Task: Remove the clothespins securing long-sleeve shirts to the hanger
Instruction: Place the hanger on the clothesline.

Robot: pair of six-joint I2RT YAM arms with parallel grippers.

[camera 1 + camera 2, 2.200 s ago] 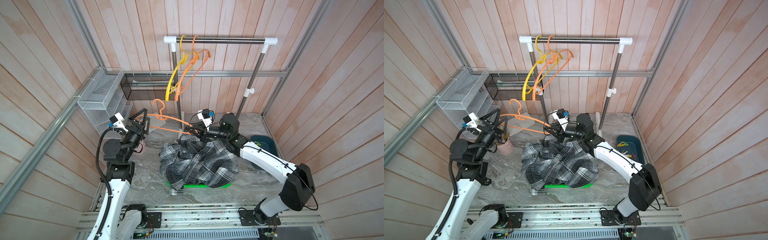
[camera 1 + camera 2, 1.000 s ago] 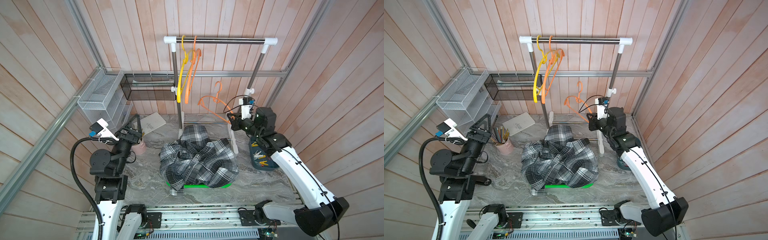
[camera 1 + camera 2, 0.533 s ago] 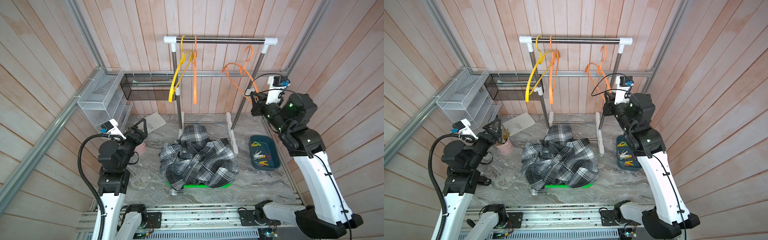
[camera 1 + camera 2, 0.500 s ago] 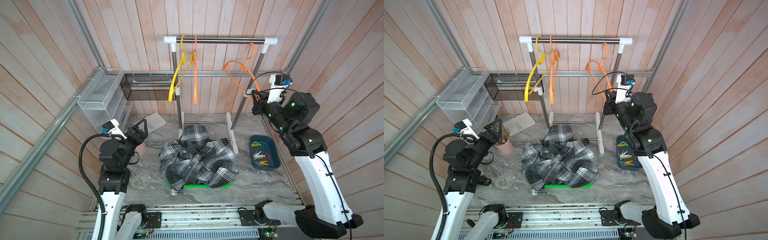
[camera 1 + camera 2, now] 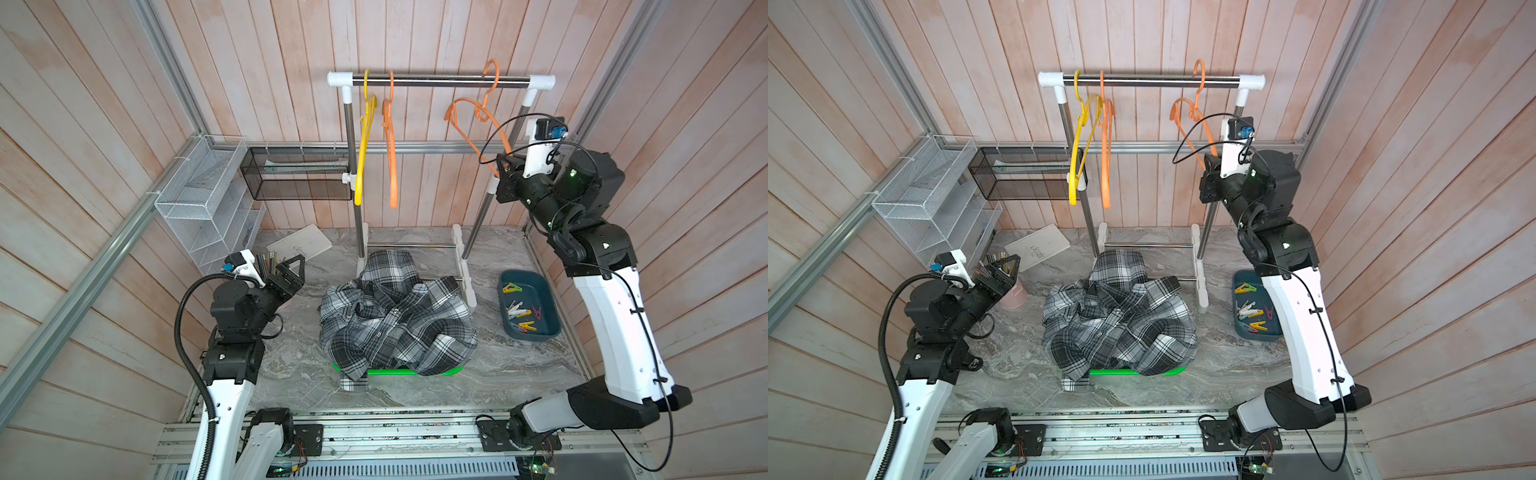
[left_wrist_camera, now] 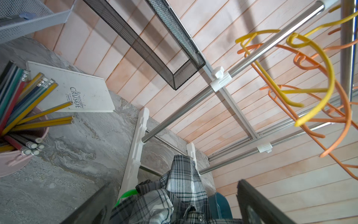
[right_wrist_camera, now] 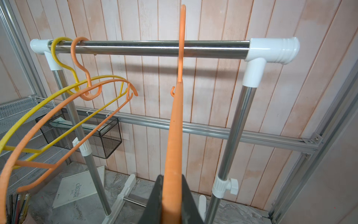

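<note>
While its hook is looped over the polished steel rail (image 7: 135, 46), the slim orange hanger (image 7: 175, 126) is pinched by the right gripper (image 7: 172, 194). The left gripper (image 5: 291, 270) is held spread, empty. The crumpled plaid shirts (image 5: 395, 320) are heaped on the marbled tabletop (image 5: 498, 365), and the pastel clothespins (image 5: 519, 309) are gathered in the teal bin (image 5: 540, 286).

This is a robotics lab test cell dressed up as a laundry corner. Two robot arms (image 5: 615, 324) bolted to a metal base rail (image 5: 395, 432) work inside plank walls (image 5: 415, 33) braced with aluminium bars (image 5: 428, 147). Between them are a clothes rack (image 5: 436, 80) with hangers (image 5: 390, 145), a wire shelf (image 5: 195, 195) and a book (image 5: 300, 246).
</note>
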